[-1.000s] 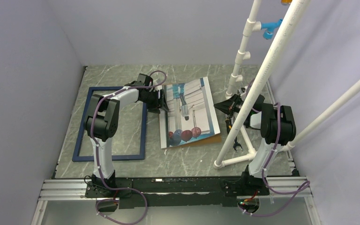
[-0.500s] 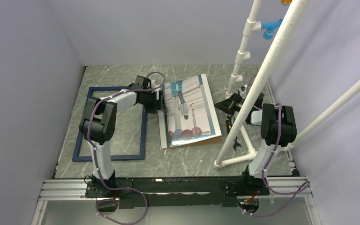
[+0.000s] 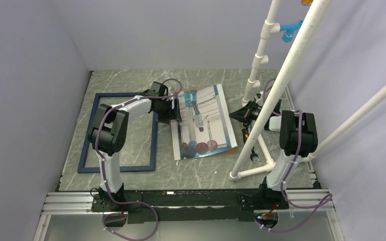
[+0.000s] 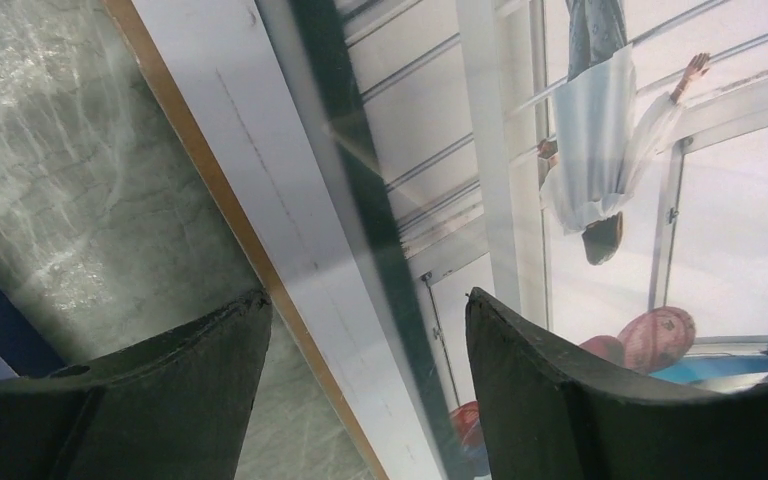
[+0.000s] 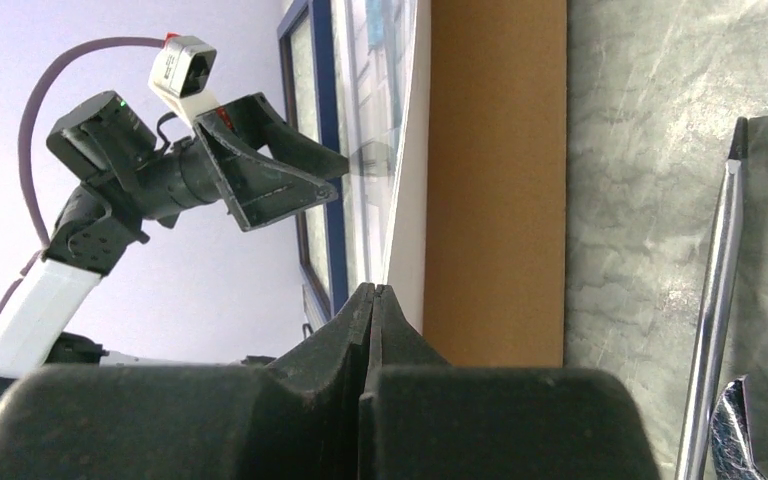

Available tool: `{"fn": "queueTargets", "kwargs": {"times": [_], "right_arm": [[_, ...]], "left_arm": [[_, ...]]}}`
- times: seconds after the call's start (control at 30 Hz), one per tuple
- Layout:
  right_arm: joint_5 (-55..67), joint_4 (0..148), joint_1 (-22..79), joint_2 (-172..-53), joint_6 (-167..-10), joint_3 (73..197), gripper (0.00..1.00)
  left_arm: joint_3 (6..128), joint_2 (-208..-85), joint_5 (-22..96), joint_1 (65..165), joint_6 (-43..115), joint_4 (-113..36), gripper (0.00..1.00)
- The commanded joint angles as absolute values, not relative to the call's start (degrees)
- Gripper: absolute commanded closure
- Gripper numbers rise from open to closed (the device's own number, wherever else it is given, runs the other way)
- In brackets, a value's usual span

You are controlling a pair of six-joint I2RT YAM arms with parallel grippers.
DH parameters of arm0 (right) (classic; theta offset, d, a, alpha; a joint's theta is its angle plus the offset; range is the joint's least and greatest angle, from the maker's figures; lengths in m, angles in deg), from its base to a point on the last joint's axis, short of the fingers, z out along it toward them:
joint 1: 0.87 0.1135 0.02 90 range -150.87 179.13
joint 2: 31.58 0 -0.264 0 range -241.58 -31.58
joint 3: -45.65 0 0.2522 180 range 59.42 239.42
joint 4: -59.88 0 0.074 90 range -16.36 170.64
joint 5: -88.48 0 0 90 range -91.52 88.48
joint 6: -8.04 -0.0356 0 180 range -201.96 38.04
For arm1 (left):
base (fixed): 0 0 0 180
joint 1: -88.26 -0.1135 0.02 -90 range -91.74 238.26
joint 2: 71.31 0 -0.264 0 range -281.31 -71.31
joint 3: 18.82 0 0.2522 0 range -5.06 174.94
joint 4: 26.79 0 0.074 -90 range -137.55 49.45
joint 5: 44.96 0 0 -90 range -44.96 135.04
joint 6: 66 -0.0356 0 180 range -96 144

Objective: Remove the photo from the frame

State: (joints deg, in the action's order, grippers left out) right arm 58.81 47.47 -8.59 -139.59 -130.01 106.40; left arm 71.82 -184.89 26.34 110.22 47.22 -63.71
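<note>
The photo [image 3: 203,120] lies mid-table, right of the empty navy frame [image 3: 118,131], which lies flat and apart from it. My left gripper [image 3: 177,111] is open at the photo's left edge. In the left wrist view the fingers [image 4: 368,300] straddle the white border and brown edge of the photo [image 4: 600,180] without closing on it. My right gripper [image 3: 237,114] is at the photo's right edge. In the right wrist view its jaws [image 5: 373,288] are pressed shut where the photo's thin white edge [image 5: 410,180] meets them, brown back [image 5: 495,180] beside it.
A white pipe stand [image 3: 251,173] rises at the right, its bars crossing over my right arm. A screwdriver [image 5: 715,300] and a small metal tool [image 3: 253,155] lie on the table just right of the photo. Grey walls close in three sides.
The photo's right side tipped up half a second ago and has settled lower again. My left gripper shifted slightly along its left edge. The frame stayed put; my right gripper came down and turned a little.
</note>
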Motion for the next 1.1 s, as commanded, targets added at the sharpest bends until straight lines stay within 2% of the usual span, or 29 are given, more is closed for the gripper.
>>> {"fn": "queueTargets", "kwargs": {"times": [0.0,0.07,0.27,0.37,0.5,0.63,0.73,0.93,1.07], "right_arm": [[59.3,49.9,-7.7,-138.5,-126.6,108.9,1.00],[58.8,50.1,-7.6,-137.2,-125.5,108.5,1.00],[62.7,37.5,-5.5,-135.0,-133.3,105.7,1.00],[59.3,47.2,-6.2,-133.4,-127.2,106.9,0.89],[58.6,54.4,-6.2,-135.6,-123.3,109.6,0.87],[55.8,60.7,-4.9,-136.4,-118.2,110.6,0.87],[56.7,60.5,-4.9,-137.4,-118.3,110.8,0.89],[55.7,62.4,-4.2,-138.8,-116.3,111.5,0.87],[51.0,67.0,-4.0,-137.8,-113.6,112.7,0.79]], "left_arm": [[71.9,-190.0,28.2,109.8,46.7,-67.0,0.24],[71.5,-189.7,30.4,109.8,46.1,-67.5,0.25],[71.8,-190.8,31.1,109.6,45.6,-68.3,0.27],[72.0,-190.6,31.3,109.6,45.2,-68.5,0.27],[72.6,-189.9,32.8,109.1,44.8,-69.8,0.25],[72.5,-185.3,34.7,109.1,42.7,-69.8,0.17],[71.3,-181.5,32.9,109.2,41.6,-68.2,0.14],[71.2,-178.8,31.4,109.6,41.6,-68.1,0.13],[70.9,-177.9,32.6,109.6,42.2,-67.8,0.12]]}}
